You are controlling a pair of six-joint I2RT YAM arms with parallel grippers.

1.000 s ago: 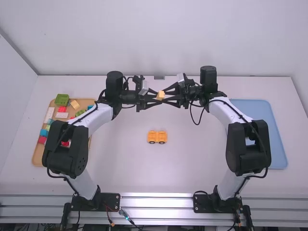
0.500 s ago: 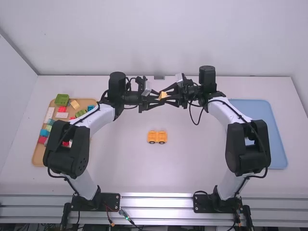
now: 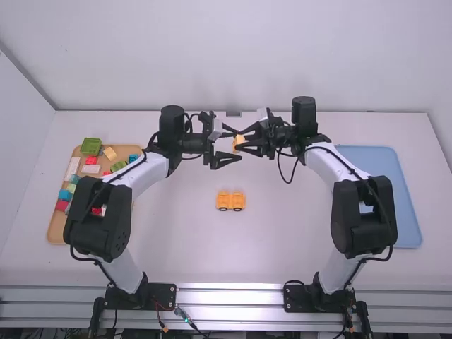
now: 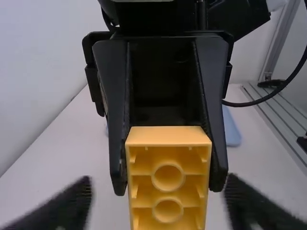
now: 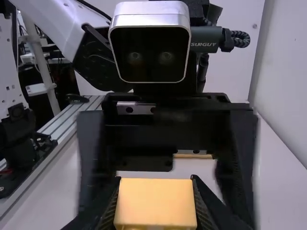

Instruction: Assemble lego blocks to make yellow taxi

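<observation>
Yellow block (image 4: pixel 168 136), pinched by the right claw (image 3: pixel 241 140), shows its hollow underside in left wrist view, left claw (image 3: pixel 239 145) wide open.

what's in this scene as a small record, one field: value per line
held part: rectangular yellow plastic block, raised over the table
held by: right end effector, shut on the block's sides
block facing: hollow underside, with round tubes, towards the left arm
left end effector: open, fingers spread either side of the block
on table: small yellow block piece with dark wheels, between the arms
left side: tan tray of mixed coloured blocks
right side: light blue tray
taxi: unfinished, held block not joined to the wheeled piece
</observation>
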